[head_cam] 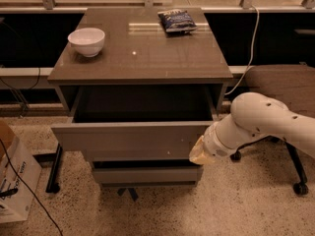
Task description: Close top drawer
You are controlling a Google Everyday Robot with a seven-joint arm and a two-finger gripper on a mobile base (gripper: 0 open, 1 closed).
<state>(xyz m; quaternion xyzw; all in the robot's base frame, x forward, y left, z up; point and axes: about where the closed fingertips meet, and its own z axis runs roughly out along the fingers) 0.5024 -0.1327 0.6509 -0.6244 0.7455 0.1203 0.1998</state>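
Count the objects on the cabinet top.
2: a white bowl at left, a snack bag at the back. The end effector is by the right end of the top drawer.

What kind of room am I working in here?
Probably an office or lab: drawer cabinet, wheeled chair, cardboard box. The gripper sits at the right end of the top drawer.
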